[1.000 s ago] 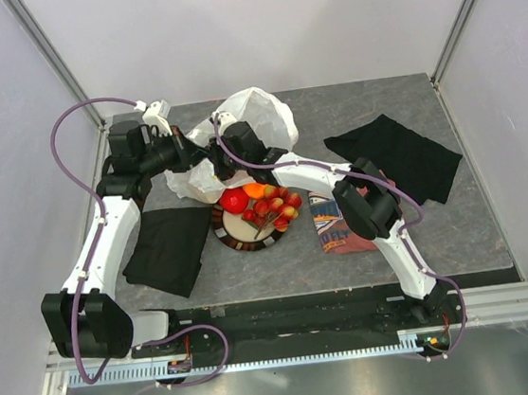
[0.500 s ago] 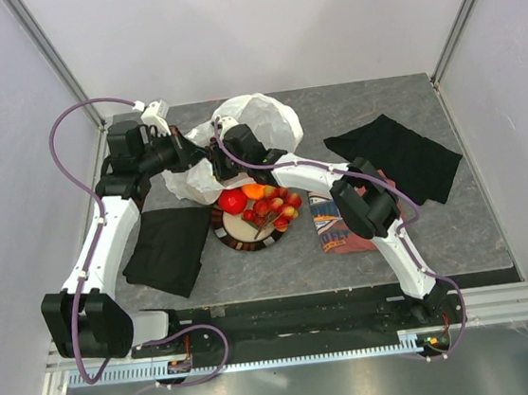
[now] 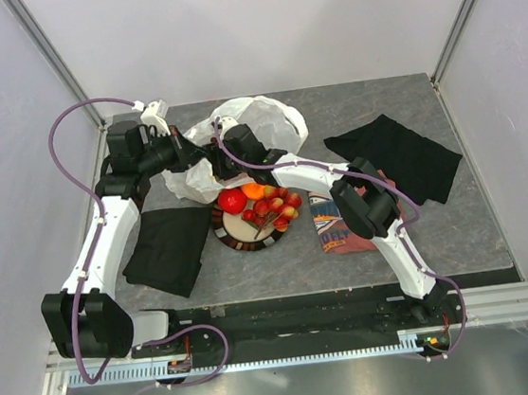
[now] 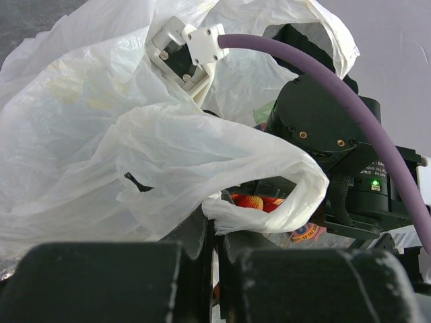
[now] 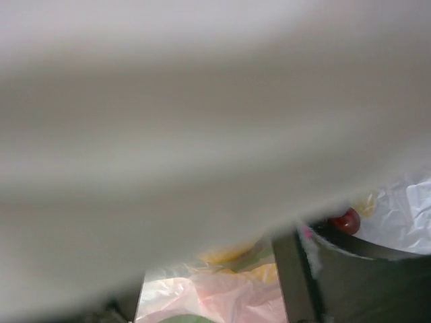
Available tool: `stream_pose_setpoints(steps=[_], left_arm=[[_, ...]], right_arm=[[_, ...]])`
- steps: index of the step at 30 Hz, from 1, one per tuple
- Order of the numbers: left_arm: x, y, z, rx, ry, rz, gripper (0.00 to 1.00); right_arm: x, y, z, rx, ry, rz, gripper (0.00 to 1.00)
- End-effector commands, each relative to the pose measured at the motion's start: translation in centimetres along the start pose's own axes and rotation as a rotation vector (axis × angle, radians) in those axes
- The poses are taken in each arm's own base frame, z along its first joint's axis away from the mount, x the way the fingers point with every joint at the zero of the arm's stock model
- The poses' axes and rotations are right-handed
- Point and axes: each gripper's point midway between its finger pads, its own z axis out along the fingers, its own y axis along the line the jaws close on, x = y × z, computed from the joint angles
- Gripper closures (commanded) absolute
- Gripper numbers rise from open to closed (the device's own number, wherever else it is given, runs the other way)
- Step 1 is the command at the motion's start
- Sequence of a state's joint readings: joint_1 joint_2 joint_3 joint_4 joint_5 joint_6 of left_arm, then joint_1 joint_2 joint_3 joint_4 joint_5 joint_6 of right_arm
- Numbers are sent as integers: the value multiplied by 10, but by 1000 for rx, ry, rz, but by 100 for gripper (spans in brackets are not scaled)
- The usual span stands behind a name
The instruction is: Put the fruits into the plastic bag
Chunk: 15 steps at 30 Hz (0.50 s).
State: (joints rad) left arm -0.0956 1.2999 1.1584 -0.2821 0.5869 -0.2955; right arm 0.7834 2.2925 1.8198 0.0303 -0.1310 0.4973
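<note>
the left pincer [image 4: 215,225] is clamped on a fold of the plastic bag [image 4: 101,134] at its rim. seen from above, the bag billows toward 2 o'clock. the right pincer [image 3: 221,161] sits in the bag's mouth; film blurs its camera, so i cannot tell how its jaws stand. the fruits [image 3: 266,202] lie on the plate [image 3: 240,239] at 5 o'clock, outside the bag.
</note>
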Motion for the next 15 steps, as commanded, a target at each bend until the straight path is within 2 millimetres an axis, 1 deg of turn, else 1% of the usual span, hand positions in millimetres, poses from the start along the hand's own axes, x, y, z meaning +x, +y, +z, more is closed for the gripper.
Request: stream_pose_setpoints(steps=[1,3,4,6,8,13,14,15], left_arm=[[-14,-11,-4,37,-30,1,99],[-15,-11,-4,40,-31,1,98],[-14,-10,-4,36,-28,-3,98],[-14,-10,-3,39,-28,-2,99],[-14,-10,-4,39,-28,-2,99],[-13,-10,-3,40,-26,-5,98],[-14,-10,-4,40,-28,-4,98],[-13,-10,-4,41,-26,-5,98]], right_arm=[[-35,20,-17,-57,-79,-7,22],[-35,19,-18,-65,-82,-2,19],[-40,22,-20,-76,-99,-3,18],[-45,19,-25,-78,-117,-4,16],[-56,16,-31,-56,-151,-12,14],[-72,7,-42,-43,-194,-20,12],[-80,4,-48,-45,-219,-18,12],[-82,3,-50,-44,-230,-18,11]])
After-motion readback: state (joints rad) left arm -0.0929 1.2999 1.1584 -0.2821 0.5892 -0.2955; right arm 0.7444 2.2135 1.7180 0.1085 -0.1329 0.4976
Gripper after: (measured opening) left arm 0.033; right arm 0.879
